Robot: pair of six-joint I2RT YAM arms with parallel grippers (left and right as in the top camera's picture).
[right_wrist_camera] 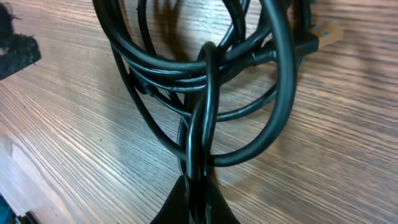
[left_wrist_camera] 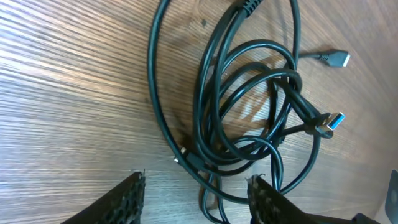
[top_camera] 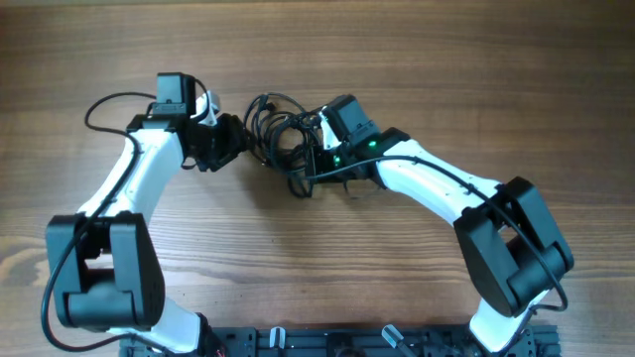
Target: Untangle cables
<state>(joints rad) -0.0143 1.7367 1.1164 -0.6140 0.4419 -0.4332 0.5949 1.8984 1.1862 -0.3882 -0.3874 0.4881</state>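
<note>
One knotted clump of cables, upper centre of the overhead view, resting on the wooden table between left gripper and right gripper.

Progress, by judgement: early. No strand separated. Loops crossing and threading through one another in both wrist views. Full separation not yet done.

Count:
- Two arms, two grippers, one clump.
- Three plug ends in the left wrist view: pale-tipped plug at upper right, blue-tipped plug at mid right, silver-tipped plug at the lower left of the clump.
- Number of separate cords inside the clump: cannot tell.

State of left gripper: fingers apart at the lower edge of the frame, straddling the lowest loops, clamped on nothing. Just left of the clump in the overhead view.

State of right gripper: fingers together at bottom centre of the frame, clamped on nothing, against a small bundle of strands rising toward the clump. At the lower right of the clump in the overhead view.

Left to do, by judgement: anchor one side, draw loops free, part the cords, lay them well apart.
</note>
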